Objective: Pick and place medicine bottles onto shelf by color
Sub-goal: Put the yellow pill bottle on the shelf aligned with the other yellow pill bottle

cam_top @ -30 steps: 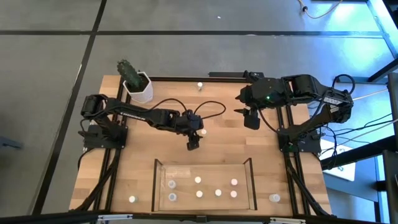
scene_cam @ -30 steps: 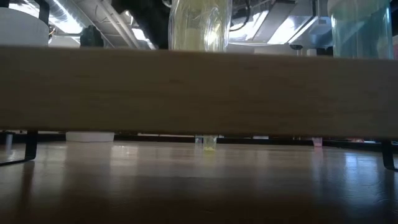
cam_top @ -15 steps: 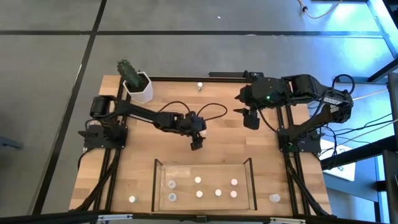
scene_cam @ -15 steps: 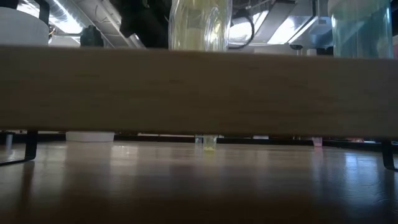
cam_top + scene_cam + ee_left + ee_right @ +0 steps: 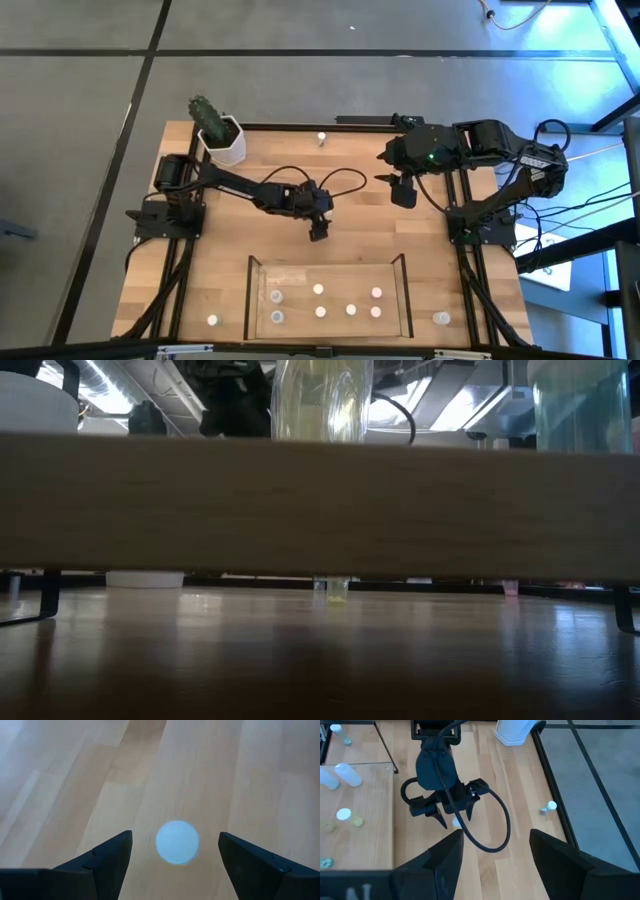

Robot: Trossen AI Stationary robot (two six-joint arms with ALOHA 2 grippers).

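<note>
A medicine bottle with a round pale cap (image 5: 177,842) stands on the bare wood at the table's middle. My left gripper (image 5: 175,835) is low over it and open, one finger on each side of the cap, neither touching. In the high view this gripper (image 5: 318,230) covers the bottle. The shelf (image 5: 404,268), a clear-walled tray, lies at the near middle with several bottles (image 5: 321,312) standing inside. My right gripper (image 5: 404,192) hangs open and high at the far right, holding nothing.
A white pot with a cactus (image 5: 222,140) stands at the far left corner. Loose bottles are at the far edge (image 5: 322,138) and beside the shelf at near left (image 5: 213,321) and near right (image 5: 441,318). A black frame (image 5: 178,290) borders the tabletop.
My left arm has stretched out and sunk toward the table. Its gripper has shifted a little toward the right edge and now covers the white bottle that showed beside it in the high view a second ago. The bottle has stayed in place.
</note>
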